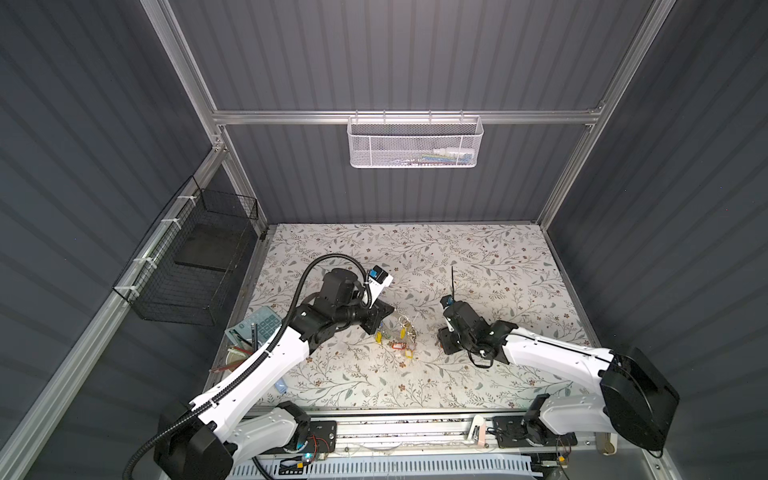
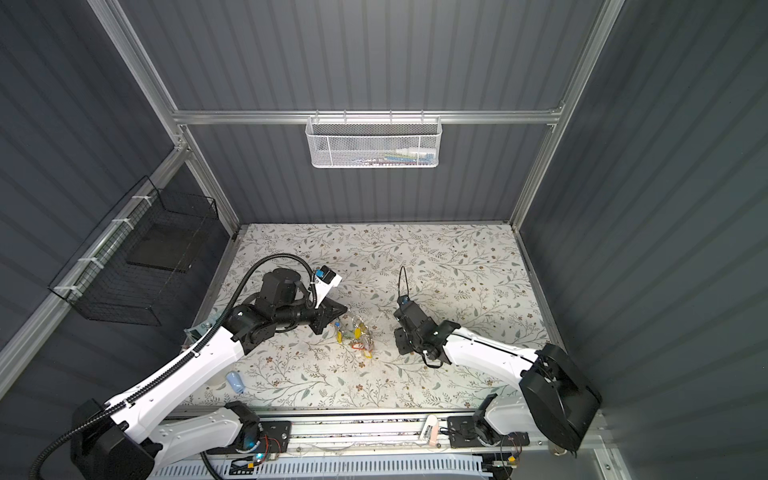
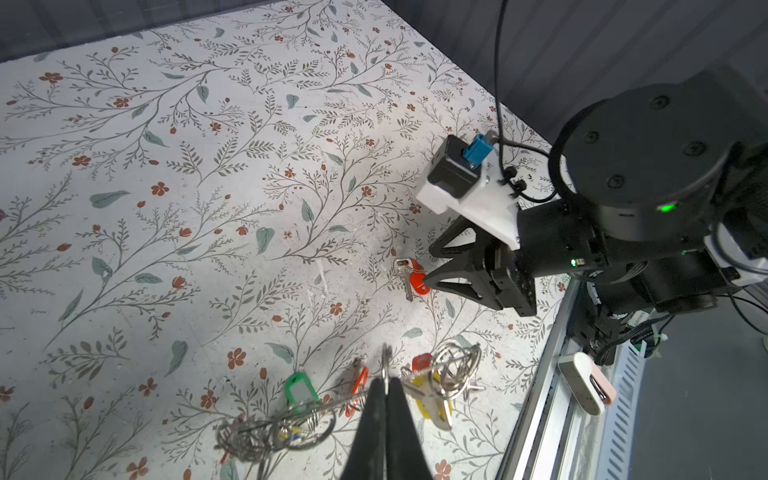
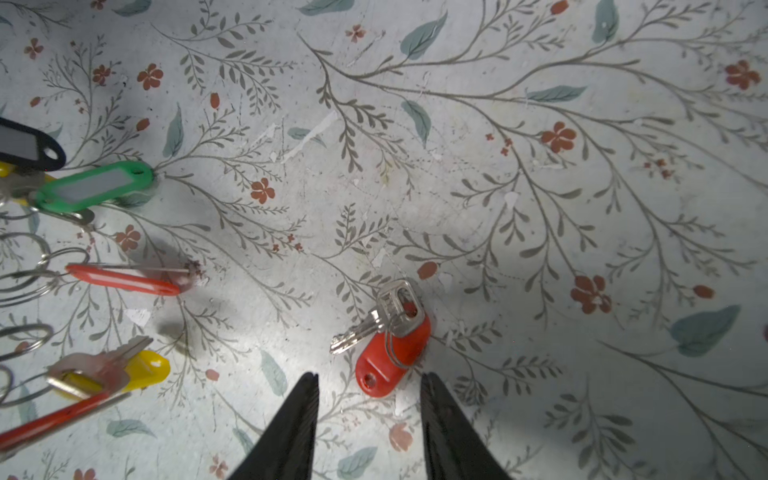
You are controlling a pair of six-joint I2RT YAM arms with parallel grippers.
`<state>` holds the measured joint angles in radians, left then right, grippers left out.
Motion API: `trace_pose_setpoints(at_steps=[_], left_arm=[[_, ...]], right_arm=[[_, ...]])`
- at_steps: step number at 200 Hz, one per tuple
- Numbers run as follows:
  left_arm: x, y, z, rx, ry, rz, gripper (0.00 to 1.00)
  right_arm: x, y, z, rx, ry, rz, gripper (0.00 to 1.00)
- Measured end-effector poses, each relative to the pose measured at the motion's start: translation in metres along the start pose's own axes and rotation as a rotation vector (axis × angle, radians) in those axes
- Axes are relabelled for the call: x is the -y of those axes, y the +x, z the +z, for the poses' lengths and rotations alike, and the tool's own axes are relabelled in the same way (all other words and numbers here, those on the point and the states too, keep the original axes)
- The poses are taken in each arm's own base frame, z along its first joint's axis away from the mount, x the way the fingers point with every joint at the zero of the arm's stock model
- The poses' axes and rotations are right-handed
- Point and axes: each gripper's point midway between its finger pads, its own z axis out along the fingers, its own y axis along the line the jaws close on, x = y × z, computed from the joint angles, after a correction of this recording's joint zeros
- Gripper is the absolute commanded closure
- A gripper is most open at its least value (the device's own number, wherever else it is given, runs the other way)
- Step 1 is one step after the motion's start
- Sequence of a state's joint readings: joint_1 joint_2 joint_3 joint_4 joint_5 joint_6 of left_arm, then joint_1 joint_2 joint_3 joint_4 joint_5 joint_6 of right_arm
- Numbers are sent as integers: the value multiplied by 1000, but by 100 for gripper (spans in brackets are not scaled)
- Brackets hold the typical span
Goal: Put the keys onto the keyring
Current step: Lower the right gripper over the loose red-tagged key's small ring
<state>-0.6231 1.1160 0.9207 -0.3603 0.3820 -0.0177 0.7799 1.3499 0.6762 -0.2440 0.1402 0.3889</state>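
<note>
L end effector (image 3: 386,386) clamped shut on keyring (image 3: 386,359) edge. R end effector (image 4: 370,379) part-open, empty, tips flanking keys (image 4: 388,332) on worktop (image 4: 540,208), apart from keyring.

The table (image 1: 478,266) is white with little flowers and leaves on it. The keys (image 4: 388,340) lie flat on it. A small blue thing (image 2: 235,381) lies near the front edge.

Shiny bare-metal keys (image 4: 376,322) on a glossy red plastic tag (image 4: 388,361), lying on a scuffed, matt floral table (image 4: 498,187).
</note>
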Motion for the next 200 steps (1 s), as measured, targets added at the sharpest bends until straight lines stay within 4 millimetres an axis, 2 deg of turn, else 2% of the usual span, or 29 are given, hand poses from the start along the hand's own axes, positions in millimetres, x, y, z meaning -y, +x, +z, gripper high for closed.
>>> trace_pose_setpoints(at_steps=[88,166,200], left_arm=[[3,-2,-3,11,11,9,100],[5,-2,-3,10,24,12,100],[6,-2,-3,10,30,13,100]], right_arm=[[6,11,14,-46,48,-22,64],[10,6,19,-42,91,-51,68],[10,3,20,-41,95,-54,66]])
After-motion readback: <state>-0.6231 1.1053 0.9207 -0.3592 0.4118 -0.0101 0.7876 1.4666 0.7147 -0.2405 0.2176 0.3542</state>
